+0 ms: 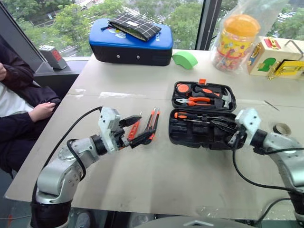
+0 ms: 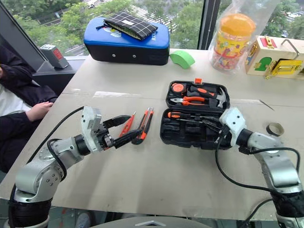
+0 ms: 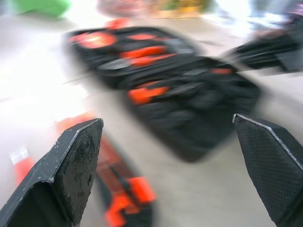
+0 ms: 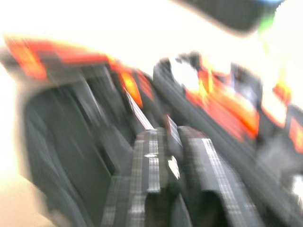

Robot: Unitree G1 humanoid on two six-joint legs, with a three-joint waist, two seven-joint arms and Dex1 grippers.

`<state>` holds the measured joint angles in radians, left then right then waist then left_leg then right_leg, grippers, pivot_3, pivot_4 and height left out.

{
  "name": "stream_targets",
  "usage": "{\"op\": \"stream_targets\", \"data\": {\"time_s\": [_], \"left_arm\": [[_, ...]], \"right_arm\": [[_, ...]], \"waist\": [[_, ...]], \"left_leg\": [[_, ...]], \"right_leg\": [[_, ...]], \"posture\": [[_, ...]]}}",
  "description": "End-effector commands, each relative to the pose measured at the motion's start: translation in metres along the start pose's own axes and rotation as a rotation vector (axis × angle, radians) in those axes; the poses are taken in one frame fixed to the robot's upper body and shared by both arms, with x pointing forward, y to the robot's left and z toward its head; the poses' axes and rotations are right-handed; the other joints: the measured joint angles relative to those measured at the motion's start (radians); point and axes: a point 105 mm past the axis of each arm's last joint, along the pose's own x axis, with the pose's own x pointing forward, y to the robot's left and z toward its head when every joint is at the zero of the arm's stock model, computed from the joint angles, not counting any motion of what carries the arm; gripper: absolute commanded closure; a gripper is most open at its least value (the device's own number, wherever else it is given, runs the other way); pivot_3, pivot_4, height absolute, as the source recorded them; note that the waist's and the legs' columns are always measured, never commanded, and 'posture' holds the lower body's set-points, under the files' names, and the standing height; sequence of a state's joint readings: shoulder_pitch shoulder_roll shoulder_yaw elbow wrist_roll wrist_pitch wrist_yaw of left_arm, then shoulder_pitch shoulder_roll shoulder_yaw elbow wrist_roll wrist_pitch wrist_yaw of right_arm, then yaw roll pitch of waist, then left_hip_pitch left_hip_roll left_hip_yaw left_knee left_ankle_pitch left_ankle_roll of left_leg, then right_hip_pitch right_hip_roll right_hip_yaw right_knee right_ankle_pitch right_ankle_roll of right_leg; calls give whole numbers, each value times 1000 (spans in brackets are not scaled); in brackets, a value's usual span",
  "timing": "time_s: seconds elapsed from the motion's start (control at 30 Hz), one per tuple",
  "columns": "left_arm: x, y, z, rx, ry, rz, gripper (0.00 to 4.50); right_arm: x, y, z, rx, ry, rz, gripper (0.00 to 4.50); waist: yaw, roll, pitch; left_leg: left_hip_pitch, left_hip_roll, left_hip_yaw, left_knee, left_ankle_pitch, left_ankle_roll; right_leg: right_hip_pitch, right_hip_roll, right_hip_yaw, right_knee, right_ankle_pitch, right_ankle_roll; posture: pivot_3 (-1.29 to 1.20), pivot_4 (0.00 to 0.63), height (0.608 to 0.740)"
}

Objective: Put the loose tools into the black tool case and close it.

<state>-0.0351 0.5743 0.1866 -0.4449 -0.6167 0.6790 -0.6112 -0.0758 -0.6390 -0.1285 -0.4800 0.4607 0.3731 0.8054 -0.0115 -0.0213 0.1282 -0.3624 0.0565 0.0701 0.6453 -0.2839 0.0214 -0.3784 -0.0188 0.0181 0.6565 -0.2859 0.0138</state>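
The left gripper (image 1: 135, 130) sits nearest, low over the tabletop (image 1: 156, 185), its jaws spread wide and empty, pointing toward the loose tools beside it: a slim orange tester screwdriver (image 2: 127, 125) and an orange-black utility knife (image 2: 144, 124), lying side by side just left of the black tool case (image 2: 194, 127). The case lies open, its lid half already holding pliers, a hammer and a tape measure; one orange-handled screwdriver (image 2: 183, 115) rests in the near half. The right gripper (image 2: 214, 127) hovers over that near half with its jaws close together around something thin and dark; whether it grips a tool there, I cannot tell. A small dark tape roll (image 2: 274, 128) lies well apart on the right.

To do this step well, the left jaws should probably straddle one tool only, across its handle, then lift cleanly so the neighbour is not dragged.

The tabletop is pale grey, set against big windows with trees outside. Farther back stand a blue-topped case (image 1: 130, 42), a green block (image 1: 185, 59), a jar (image 1: 236, 40) and a wooden toy box (image 1: 278, 58). A person sits at the left edge.
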Motion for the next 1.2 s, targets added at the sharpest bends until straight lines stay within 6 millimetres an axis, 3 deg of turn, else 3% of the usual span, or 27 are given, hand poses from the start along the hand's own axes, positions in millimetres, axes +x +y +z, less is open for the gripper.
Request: {"op": "stream_targets", "data": {"time_s": [0.03, 0.17, 0.2, 0.4, 0.53, 0.57, 0.63, 0.8, 0.83, 0.87, 1.03, 1.1, 1.2], "left_arm": [[0, 24, -10, 5, 46, 197, 0], [14, 18, -15, 4, 74, 248, 0], [14, 21, -17, 10, 86, 276, 0], [15, 34, -34, 32, 158, 386, 0], [17, 32, -50, 38, 227, 353, 0], [17, 32, -52, 37, 232, 346, 519], [18, 29, -57, 33, 244, 321, 1123], [17, 30, -61, 52, 236, 307, 3540], [18, 29, -60, 60, 225, 294, 3959], [18, 28, -57, 67, 206, 279, 4095], [21, 35, -9, 141, 16, 183, 4063], [35, 17, 14, 217, -18, -19, 4063], [55, -23, 24, 312, 42, -376, 4063]], "right_arm": [[-8, 31, 22, 19, -36, 146, 2238], [-20, 43, 30, 29, 5, 193, 274], [-21, 44, 31, 30, 10, 194, 91], [-33, 44, 31, 24, 54, 155, 91], [-37, 45, 31, 22, 62, 150, 91], [-36, 46, 31, 21, 66, 149, 0], [-37, 47, 30, 18, 76, 146, 0], [-40, 43, 27, 19, 85, 106, 0], [-40, 42, 26, 20, 86, 97, 0], [-41, 42, 26, 22, 87, 90, 0], [-47, 45, 20, 23, 104, 55, 0], [-54, 47, 18, 28, 118, 33, 0], [-67, 49, 16, -6, 145, 1, 0]], "waist": [[0, -1, -1], [3, -3, 1], [4, -3, 1], [2, -4, 0], [2, -4, 0], [2, -3, 0], [3, -3, -1], [12, -3, -1], [14, -3, -1], [16, -3, -1], [28, -4, 0], [31, -4, 0], [37, -3, -1]], "left_leg": [[1, 0, 0, -1, 0, 0], [-1, -2, 0, -1, 0, 0], [-1, -2, 1, 0, 0, 0], [0, -2, 1, -1, 0, 0], [0, -2, 1, -2, 0, 0], [0, -2, 1, -2, 0, 0], [0, -2, 1, -2, 0, 0], [0, -2, 1, -2, 0, 0], [0, -2, 1, -2, 0, 0], [0, -2, 1, -2, 0, 0], [-1, -2, 1, -2, 0, 0], [-3, -1, 0, -2, 0, 0], [-4, -2, 0, 0, 0, 0]], "right_leg": [[0, 0, 0, 0, 0, 0], [0, -2, 0, -1, 0, 0], [0, -3, 0, -1, 0, 0], [0, -3, 0, -2, 0, 0], [0, -2, 0, -2, 0, 0], [0, -2, 0, -2, 0, 0], [0, -3, 0, -2, 0, 0], [0, -3, 0, -2, 0, 0], [0, -3, 0, -3, 0, 0], [0, -3, 0, -3, 0, 0], [-1, -3, 0, -4, 0, -1], [-1, -3, -3, -4, -1, -1], [-1, -4, -5, -4, -1, -1]], "posture": [[0, 150, 740], [0, 150, 740], [0, 150, 740], [0, 150, 740], [0, 150, 740], [0, 150, 740], [0, 150, 740], [0, 150, 740], [0, 150, 740], [0, 150, 740], [0, 150, 740], [0, 150, 740], [0, 150, 740]]}}
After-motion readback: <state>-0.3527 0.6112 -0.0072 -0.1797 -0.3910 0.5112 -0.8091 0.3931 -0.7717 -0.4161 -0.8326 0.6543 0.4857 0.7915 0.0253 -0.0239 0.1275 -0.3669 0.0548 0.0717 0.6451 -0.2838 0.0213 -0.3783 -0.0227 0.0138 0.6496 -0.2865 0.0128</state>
